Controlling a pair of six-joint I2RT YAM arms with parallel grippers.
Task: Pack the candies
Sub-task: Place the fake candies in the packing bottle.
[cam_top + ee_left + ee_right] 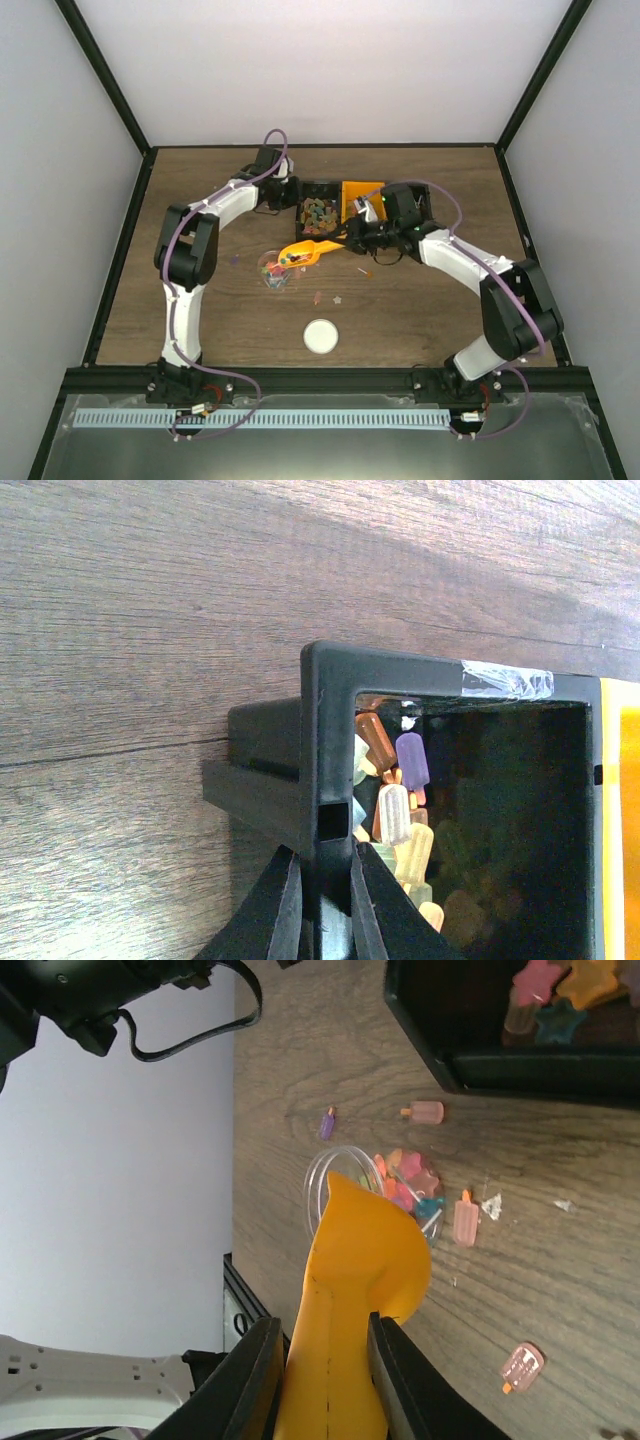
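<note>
Candies (pixel 318 212) fill a black bin (pixel 302 190) at the back middle; in the left wrist view they (pixel 395 810) are popsicle-shaped gummies inside the bin (pixel 320 730). My left gripper (pixel 283 190) (pixel 325 900) is shut on the bin's left wall. My right gripper (pixel 352 238) (pixel 325 1335) is shut on the handle of an orange scoop (pixel 305 253) (pixel 365 1250). The scoop's mouth sits over a clear cup (pixel 277 270) (pixel 318 1175) that holds some candies (pixel 405 1175). A few candies (pixel 292 257) lie in the scoop.
An orange compartment (pixel 358 197) adjoins the bin on its right. A white round lid (pixel 320 336) lies near the front middle. Loose candies lie on the wood round the cup (pixel 427 1112) (pixel 466 1222) (pixel 522 1366) (pixel 328 1122). The bin's corner (pixel 520 1070) shows in the right wrist view.
</note>
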